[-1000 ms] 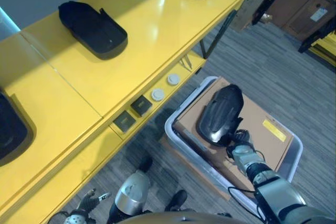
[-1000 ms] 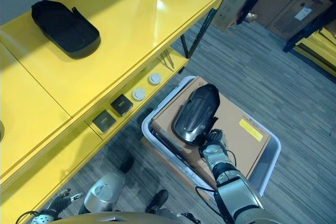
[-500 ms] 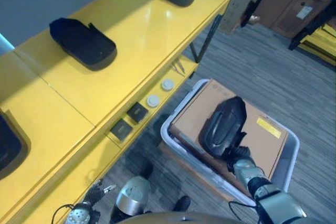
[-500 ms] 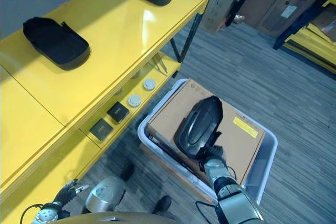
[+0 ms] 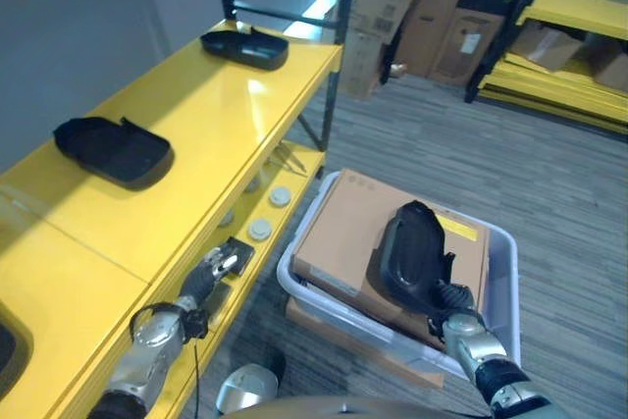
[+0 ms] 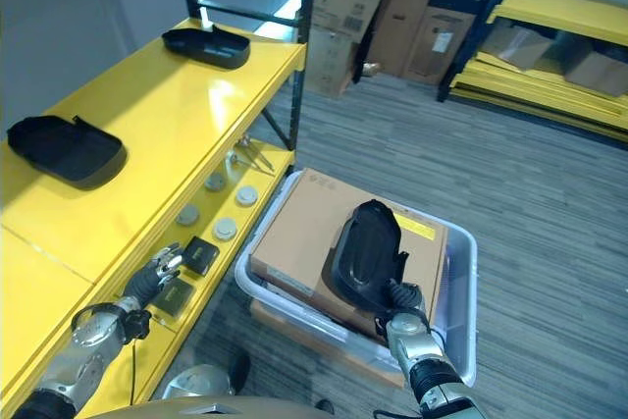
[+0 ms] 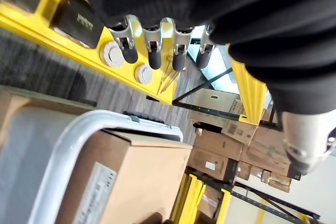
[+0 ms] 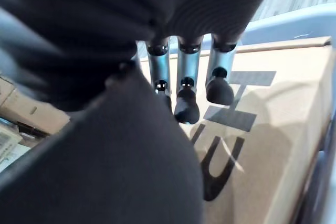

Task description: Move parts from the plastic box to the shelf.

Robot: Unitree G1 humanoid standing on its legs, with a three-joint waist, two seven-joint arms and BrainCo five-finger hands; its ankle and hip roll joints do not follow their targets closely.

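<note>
One black part [image 6: 365,252] is up off the cardboard box [image 6: 304,228] that fills the plastic box [image 6: 461,272], carried at its near end by the right hand [image 6: 407,326]. The right wrist view shows the fingers [image 8: 185,90] curled against the dark shell, so they seem clamped on it, though the thumb is hidden behind the part. To do this well, the hand should keep the long part steady, clear the plastic box's rim, and swing it left toward the open yellow stretch of the shelf [image 5: 206,125], setting it down flat, apart from the three black parts [image 5: 113,149] already lying there.

That part is a smooth, glossy moulded shell, elongated and rounded, likely slippery and end-heavy when held at one end. Those on the shelf are shallow and tray-like. The shelf top is slick painted metal; the plastic box is pale with a rolled rim; the floor is ribbed grey carpet.

Meanwhile the left hand [image 5: 201,282] hovers by the lower shelf tier, fingers loosely spread, holding nothing.
</note>
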